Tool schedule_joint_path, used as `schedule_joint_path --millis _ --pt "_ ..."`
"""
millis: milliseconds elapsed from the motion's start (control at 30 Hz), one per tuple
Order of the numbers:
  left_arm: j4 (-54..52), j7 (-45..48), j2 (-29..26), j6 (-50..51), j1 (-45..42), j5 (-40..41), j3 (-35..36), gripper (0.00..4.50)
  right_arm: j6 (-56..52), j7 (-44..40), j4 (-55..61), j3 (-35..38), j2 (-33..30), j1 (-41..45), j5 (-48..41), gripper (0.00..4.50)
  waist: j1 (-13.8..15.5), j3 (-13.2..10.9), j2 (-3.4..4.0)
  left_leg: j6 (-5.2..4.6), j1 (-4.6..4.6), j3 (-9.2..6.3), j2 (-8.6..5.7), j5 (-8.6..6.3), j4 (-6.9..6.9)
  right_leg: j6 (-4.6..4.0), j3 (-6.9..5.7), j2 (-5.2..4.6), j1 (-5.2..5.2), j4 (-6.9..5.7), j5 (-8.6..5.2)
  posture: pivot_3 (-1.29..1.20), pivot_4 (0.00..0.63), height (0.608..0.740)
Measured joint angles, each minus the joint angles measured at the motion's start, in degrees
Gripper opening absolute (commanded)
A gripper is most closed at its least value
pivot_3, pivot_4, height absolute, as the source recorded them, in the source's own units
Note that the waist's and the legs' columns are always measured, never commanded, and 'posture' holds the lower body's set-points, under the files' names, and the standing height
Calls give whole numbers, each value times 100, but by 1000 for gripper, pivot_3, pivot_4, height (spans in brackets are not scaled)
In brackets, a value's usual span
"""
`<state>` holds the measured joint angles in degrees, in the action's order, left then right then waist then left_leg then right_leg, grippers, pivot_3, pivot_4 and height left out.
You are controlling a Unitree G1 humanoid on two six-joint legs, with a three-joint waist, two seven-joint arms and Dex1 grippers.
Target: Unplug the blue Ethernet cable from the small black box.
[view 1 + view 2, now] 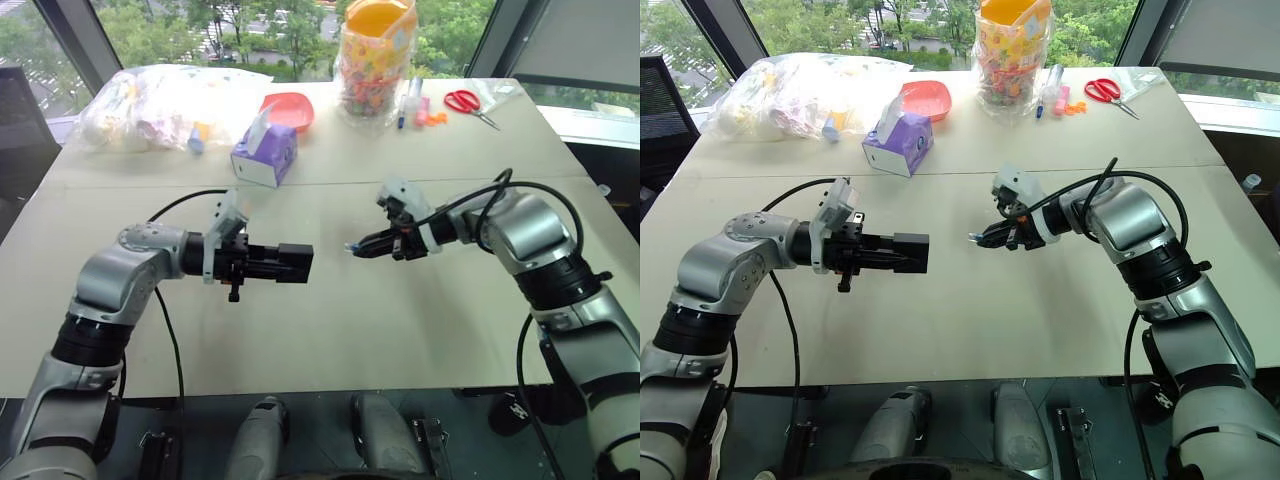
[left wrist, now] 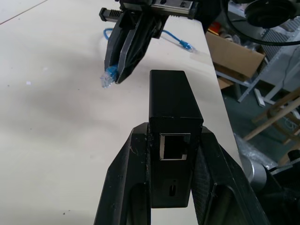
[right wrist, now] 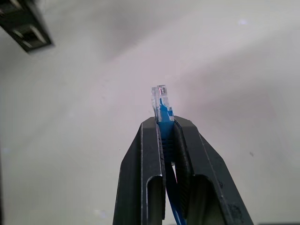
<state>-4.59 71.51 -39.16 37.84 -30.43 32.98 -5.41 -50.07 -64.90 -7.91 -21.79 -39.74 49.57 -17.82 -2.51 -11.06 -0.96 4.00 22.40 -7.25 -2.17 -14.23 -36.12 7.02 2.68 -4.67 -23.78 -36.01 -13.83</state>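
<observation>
Right gripper (image 3: 165, 123) pinched tight on blue Ethernet cable (image 3: 161, 108), clear plug poking past fingertips. Left gripper (image 2: 174, 140) clamped on small black box (image 2: 172, 117), port empty. Plug and box apart, both above table (image 1: 330, 330).

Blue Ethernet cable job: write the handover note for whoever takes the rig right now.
Left claw: shut on the small black box, held above the table, its port empty.
Right claw: shut on the blue Ethernet cable just behind the clear plug, apart from the box.
Done: cable is unplugged.
Left: probably set both down, if wanted.
</observation>
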Motion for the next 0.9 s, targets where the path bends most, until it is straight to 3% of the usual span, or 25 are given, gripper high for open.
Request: schedule_joint_path --millis 100,233,400,600,900 --pt "234 -432 353 -604 10 -358 45 506 598 728 -419 106 289 -149 467 19 8 1 -1 1 -2 1 0 0 -3 0 1 0 2 -1 1 0 150 740" --pt "762 -1161 1008 -1704 158 -1108 -58 506 841 1850 -906 434 758 -328 867 1650 25 1 -1 3 2 2 -2 2 0 -3 4 -2 -6 -3 3 0 150 740" --pt "1234 -1680 1508 -2371 344 -1573 -90 506 476 2175 -192 862 587 -781 900 4301 72 1 0 2 20 3 -3 1 1 -3 4 -3 -25 -4 3 0 150 740" --pt "1936 -2052 1959 -2995 279 -1837 -86 506 -675 2181 1616 1526 202 -1383 390 4415 156 1 -1 1 18 6 -2 0 -3 -2 5 -2 -23 -6 3 0 150 740" --pt "2644 -2014 1964 -3609 258 -1935 -14 506 -1992 2451 3576 2011 129 -2296 -409 4415 163 3 -1 -1 3 8 -1 0 -5 -2 5 -2 -5 -5 3 0 150 740"
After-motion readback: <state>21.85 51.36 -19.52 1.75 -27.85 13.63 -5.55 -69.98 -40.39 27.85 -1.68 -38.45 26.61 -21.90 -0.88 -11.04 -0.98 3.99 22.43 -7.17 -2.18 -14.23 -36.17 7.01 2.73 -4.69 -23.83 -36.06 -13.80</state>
